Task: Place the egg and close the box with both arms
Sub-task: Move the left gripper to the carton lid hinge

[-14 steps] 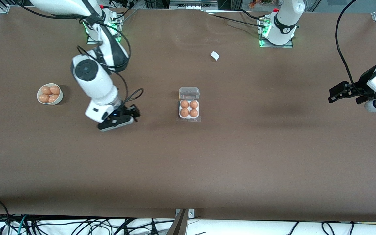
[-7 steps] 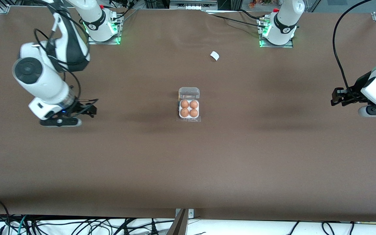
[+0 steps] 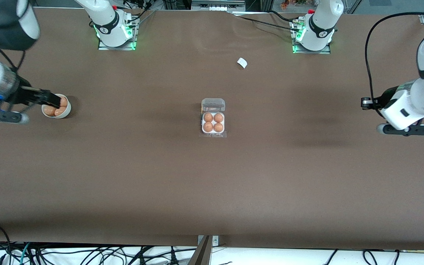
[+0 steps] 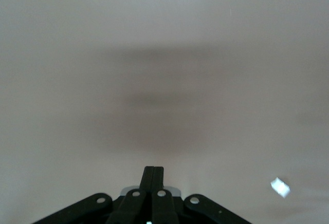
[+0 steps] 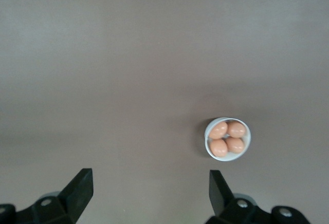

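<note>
The box [image 3: 202,123] sits mid-table with its clear lid [image 3: 213,105] open; every cell of its white tray holds an orange-brown egg [image 3: 208,117]. More eggs [image 3: 60,110] lie in a round white bowl [image 3: 67,109] toward the right arm's end of the table. My right gripper [image 3: 55,100] is open and empty, up in the air over the bowl. The right wrist view shows it [image 5: 149,190] with the bowl [image 5: 248,131] and its eggs [image 5: 227,137] far below. My left gripper [image 3: 365,103] is shut and empty over bare table at the left arm's end; it also shows in the left wrist view [image 4: 153,175].
A small white scrap [image 3: 241,62] lies on the brown table between the two arm bases, farther from the front camera than the box; it also shows in the left wrist view [image 4: 280,187]. Black cables trail from both arms.
My right arm has swung away from beside the box toward its own end of the table and now hangs over the bowl. My left arm has shifted slightly at its end.
</note>
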Action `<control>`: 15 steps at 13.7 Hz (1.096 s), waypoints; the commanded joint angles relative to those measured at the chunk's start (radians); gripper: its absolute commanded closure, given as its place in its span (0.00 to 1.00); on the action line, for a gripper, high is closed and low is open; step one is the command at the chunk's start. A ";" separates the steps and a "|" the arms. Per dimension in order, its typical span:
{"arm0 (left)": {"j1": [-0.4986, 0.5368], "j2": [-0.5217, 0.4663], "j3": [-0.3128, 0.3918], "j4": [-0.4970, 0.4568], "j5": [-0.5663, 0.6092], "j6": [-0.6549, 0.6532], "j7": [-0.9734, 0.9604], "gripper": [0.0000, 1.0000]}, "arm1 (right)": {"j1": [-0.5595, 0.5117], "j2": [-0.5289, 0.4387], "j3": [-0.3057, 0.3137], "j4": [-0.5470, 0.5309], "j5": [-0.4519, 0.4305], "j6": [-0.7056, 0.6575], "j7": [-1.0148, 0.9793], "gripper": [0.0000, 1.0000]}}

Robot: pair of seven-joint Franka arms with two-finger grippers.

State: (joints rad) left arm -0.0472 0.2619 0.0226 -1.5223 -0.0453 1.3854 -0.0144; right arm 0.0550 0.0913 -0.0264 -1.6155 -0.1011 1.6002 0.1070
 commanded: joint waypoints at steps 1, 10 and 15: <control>-0.009 0.060 0.002 0.010 -0.083 -0.060 0.010 1.00 | -0.033 -0.077 -0.004 0.022 0.021 -0.063 -0.035 0.00; -0.069 0.226 -0.042 -0.061 -0.366 -0.088 -0.012 1.00 | -0.063 -0.097 -0.004 0.052 0.129 -0.106 -0.009 0.00; -0.075 0.286 -0.092 -0.098 -0.468 -0.066 0.002 1.00 | -0.044 -0.088 -0.006 0.052 0.092 -0.057 -0.009 0.00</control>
State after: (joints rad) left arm -0.1243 0.5389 -0.0691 -1.6114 -0.4591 1.3131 -0.0183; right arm 0.0032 -0.0055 -0.0351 -1.5756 0.0023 1.5296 0.0921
